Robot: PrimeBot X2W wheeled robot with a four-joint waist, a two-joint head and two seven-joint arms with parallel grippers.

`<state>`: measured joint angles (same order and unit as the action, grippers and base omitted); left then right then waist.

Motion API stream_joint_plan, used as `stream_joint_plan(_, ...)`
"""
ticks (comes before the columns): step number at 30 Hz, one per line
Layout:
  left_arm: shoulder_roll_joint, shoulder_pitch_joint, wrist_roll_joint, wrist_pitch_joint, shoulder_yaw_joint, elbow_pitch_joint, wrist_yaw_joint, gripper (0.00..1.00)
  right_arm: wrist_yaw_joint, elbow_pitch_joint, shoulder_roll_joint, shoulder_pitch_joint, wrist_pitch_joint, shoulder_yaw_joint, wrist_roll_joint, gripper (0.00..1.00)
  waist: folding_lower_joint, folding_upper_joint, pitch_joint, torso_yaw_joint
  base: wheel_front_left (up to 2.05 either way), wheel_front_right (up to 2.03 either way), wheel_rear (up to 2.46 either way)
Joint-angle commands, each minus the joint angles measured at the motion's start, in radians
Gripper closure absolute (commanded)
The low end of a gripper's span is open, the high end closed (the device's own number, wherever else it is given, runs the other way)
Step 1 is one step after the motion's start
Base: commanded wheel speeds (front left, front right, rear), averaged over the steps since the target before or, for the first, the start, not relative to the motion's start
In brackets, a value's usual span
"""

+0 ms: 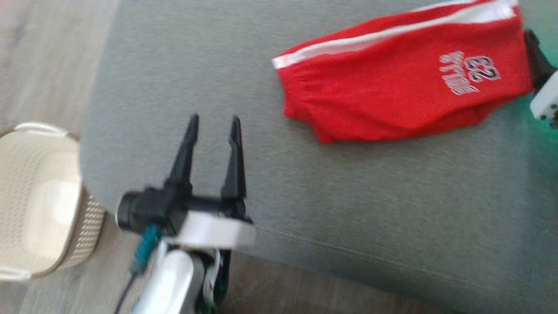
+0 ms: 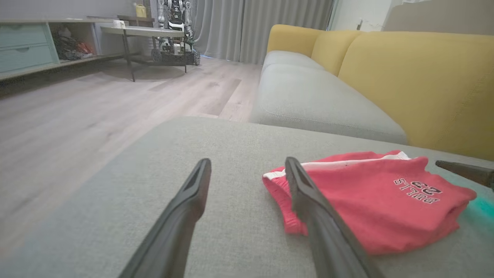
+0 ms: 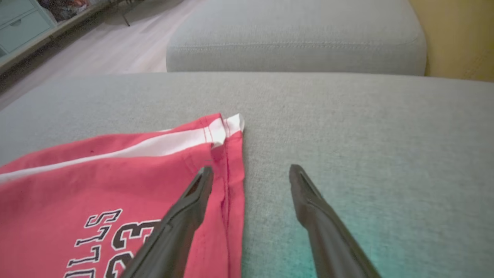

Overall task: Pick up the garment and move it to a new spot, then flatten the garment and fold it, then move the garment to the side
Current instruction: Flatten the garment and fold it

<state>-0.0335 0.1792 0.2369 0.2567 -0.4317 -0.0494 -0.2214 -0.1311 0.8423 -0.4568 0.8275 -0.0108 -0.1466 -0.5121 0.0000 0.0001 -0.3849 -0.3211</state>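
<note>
Garment (image 1: pixel 401 83) just beside right gripper (image 3: pixel 251 170) (jaws apart)

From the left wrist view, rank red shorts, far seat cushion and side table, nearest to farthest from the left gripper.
1. Red shorts, just right of the left gripper.
2. Far seat cushion, ahead on the right.
3. Side table, across the floor, upper left.

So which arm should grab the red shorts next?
Right, probably. The right gripper is open at the edge of the shorts, one finger over the fabric. The left gripper is open but over bare cushion, apart from them.
</note>
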Motion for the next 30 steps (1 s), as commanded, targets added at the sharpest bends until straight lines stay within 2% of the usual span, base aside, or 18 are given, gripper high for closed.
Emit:
stream_joint_plan(1,-0.017,-0.018,-0.021,0.005,0.021,-0.047,-0.012,0.0,0.0,-0.008,-0.016,-0.008,0.006,-0.002,0.012,0.0,0.0,-0.0001,0.013,-0.047,0.0,0.0,0.0)
stream_joint_plan(8,-0.017,-0.12,-0.081,0.005,0.025,-0.094,-0.074,0.0,0.0,0.104,-0.03,-0.018,0.047,0.012,0.054,0.0,0.0,-0.0001,0.03,-0.128,0.0,0.0,0.0)
stream_joint_plan(15,-0.017,-0.143,-0.117,0.005,0.024,-0.106,-0.091,0.0,0.0,0.245,-0.049,-0.002,0.04,0.069,0.1,0.0,0.0,-0.0001,0.045,-0.158,0.0,0.0,0.0)
stream_joint_plan(16,-0.017,-0.144,-0.121,0.005,0.025,-0.105,-0.091,0.0,0.0,0.261,-0.043,0.003,0.041,0.078,0.1,0.08,0.0,-0.0001,0.046,-0.157,0.0,0.0,0.0)
stream_joint_plan(17,-0.017,-0.145,-0.124,0.005,0.025,-0.102,-0.089,0.0,0.0,0.274,-0.038,0.008,0.041,0.084,0.1,0.33,0.0,-0.0001,0.046,-0.154,0.0,0.0,0.0)
stream_joint_plan(18,-0.017,-0.145,-0.126,0.005,0.026,-0.1,-0.085,0.0,0.0,0.283,-0.032,0.013,0.041,0.085,0.102,0.62,0.0,-0.0001,0.045,-0.15,0.0,0.0,0.0)
stream_joint_plan(19,-0.017,-0.144,-0.128,0.005,0.027,-0.098,-0.082,0.0,0.0,0.291,-0.025,0.017,0.043,0.086,0.101,0.84,0.0,-0.0001,0.044,-0.146,0.0,0.0,0.0)
stream_joint_plan(20,-0.017,-0.144,-0.128,0.005,0.027,-0.098,-0.082,0.0,0.0,0.291,-0.025,0.017,0.043,0.086,0.101,0.84,0.0,-0.0001,0.044,-0.146,0.0,0.0,0.0)
stream_joint_plan(21,-0.017,-0.143,-0.128,0.005,0.029,-0.096,-0.079,0.0,0.0,0.296,-0.02,0.022,0.043,0.085,0.1,1.0,0.0,-0.0001,0.043,-0.141,0.0,0.0,0.0)
stream_joint_plan(30,-0.017,-0.123,-0.141,0.005,0.047,-0.093,-0.063,0.0,0.0,0.29,0.01,0.05,0.017,0.065,0.067,1.0,0.0,-0.0001,0.045,-0.082,0.0,0.0,0.0)
